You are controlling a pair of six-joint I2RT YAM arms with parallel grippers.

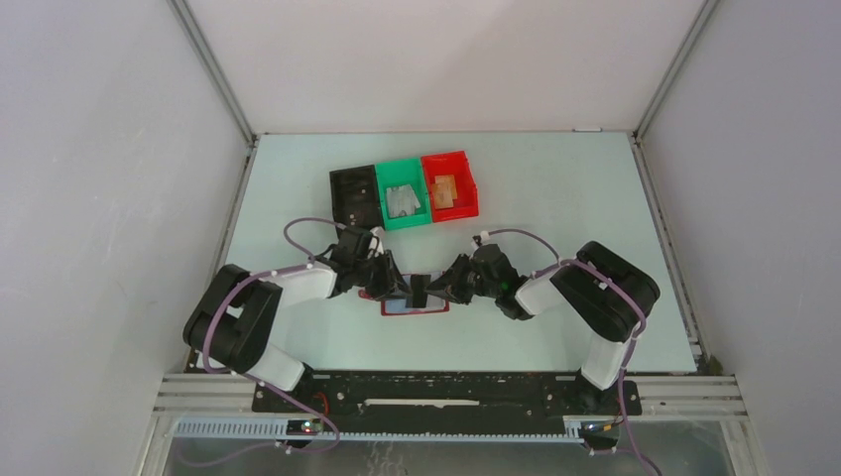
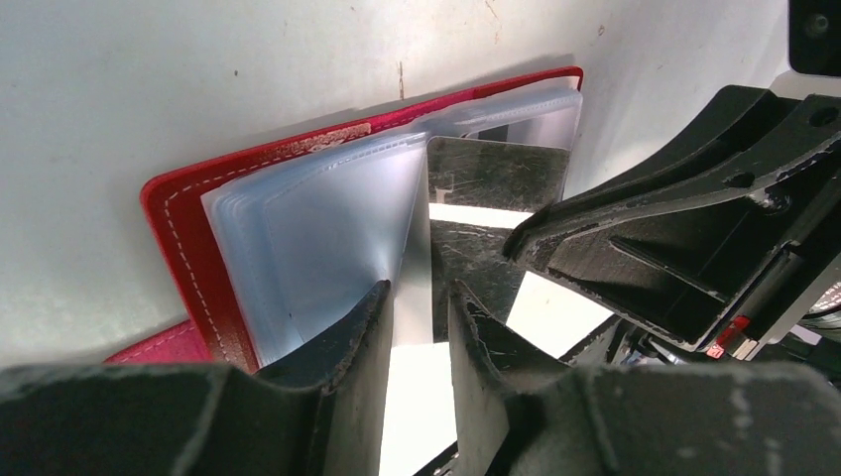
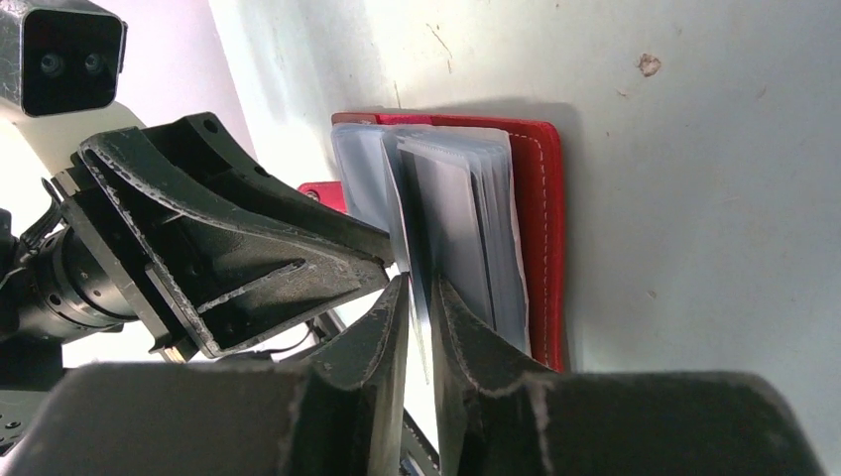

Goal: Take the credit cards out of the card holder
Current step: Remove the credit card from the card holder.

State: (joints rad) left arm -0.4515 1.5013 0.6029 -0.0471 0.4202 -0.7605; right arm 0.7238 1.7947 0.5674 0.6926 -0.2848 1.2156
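now: two grippers meet at the open wallet

here the pale green bench point(image 1: 555, 198) lies bare toward its right edge and far corners. a row of black, green and red plastic bins point(image 1: 405, 223) sits nearer the far edge. the small dark-red folding card holder point(image 1: 417, 307) lies open by the middle of the near edge, its clear plastic sleeves point(image 2: 337, 228) fanned up. the left gripper point(image 2: 421, 293) is narrow around one sleeve; whether it grips, i cannot tell. the right gripper point(image 3: 421, 283) pinches the upright black card with a white stripe point(image 2: 491, 183).
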